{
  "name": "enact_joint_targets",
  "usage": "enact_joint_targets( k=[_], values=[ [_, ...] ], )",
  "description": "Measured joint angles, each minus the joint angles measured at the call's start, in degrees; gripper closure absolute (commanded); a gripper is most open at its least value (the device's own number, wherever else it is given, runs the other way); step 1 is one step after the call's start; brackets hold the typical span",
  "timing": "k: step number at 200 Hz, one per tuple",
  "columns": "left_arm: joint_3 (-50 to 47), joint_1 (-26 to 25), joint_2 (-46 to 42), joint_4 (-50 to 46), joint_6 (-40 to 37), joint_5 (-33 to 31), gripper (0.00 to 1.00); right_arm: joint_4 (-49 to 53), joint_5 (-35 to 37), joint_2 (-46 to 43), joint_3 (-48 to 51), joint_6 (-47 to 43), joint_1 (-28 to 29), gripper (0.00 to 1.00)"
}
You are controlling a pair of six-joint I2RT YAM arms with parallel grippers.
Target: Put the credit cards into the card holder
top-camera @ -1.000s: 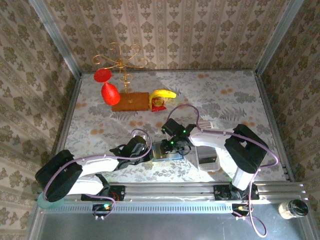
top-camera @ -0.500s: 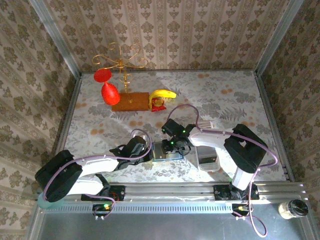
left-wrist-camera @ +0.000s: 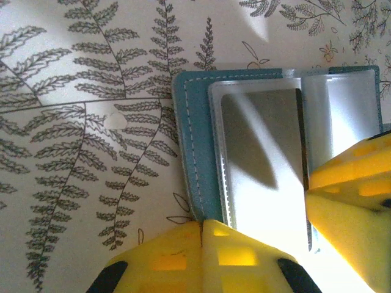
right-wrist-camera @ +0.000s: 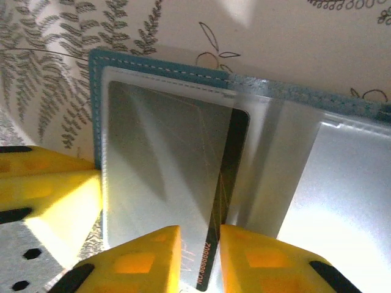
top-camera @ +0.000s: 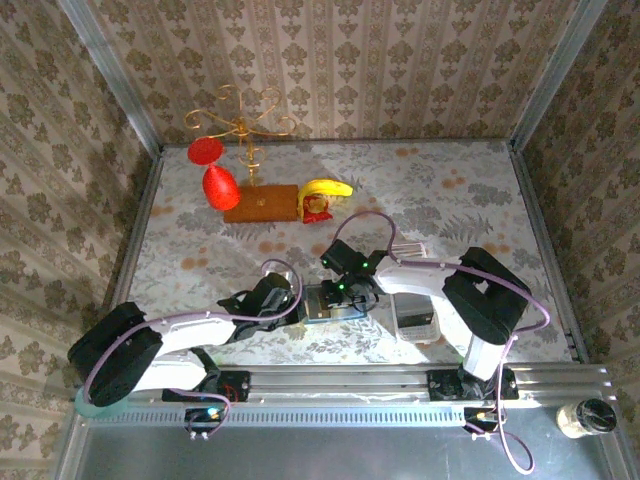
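Top view: card holder (top-camera: 330, 303) lying open on the table (top-camera: 450, 190) near the front edge, both grippers meeting over it.

Left wrist: left gripper (left-wrist-camera: 201, 227) sitting fully closed, pinning the holder's (left-wrist-camera: 188, 134) teal edge.

Right wrist: right gripper (right-wrist-camera: 200, 231) empty, jaws narrowly parted, a credit card (right-wrist-camera: 177, 183) lying partly inside the clear sleeve (right-wrist-camera: 165, 177).

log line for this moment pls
stage: sliding card into holder sleeve | left gripper: shut on holder edge | right gripper: partly open | holder: open, flat on table
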State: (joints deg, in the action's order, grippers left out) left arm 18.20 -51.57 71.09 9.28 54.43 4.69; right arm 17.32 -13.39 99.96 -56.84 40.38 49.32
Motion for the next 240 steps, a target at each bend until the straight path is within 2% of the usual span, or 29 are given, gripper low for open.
enact_joint_targets(
  k=[30,70,98,168,240],
  values=[
    [-0.7,-0.3,-1.5,-0.9,0.0,0.0,0.93,2.5,4.5,-7.4,1.5,1.4,1.3,0.61],
    [-0.9,-0.3,-2.8,-2.7,0.0,0.0,0.91,4.4,10.3,-16.1,8.0,5.2,2.6,0.61],
    [-0.9,-0.5,-4.3,-4.2,0.0,0.0,0.88,5.1,11.6,-16.3,11.7,7.9,3.1,0.62],
    [-0.9,-0.5,-9.1,-8.9,0.1,-1.1,0.81,5.0,12.2,-14.7,11.1,11.1,5.9,0.61],
    [-0.9,-1.1,-10.3,-10.1,0.0,-1.4,0.83,5.0,12.9,-12.8,10.7,12.4,6.7,0.59]
  ],
)
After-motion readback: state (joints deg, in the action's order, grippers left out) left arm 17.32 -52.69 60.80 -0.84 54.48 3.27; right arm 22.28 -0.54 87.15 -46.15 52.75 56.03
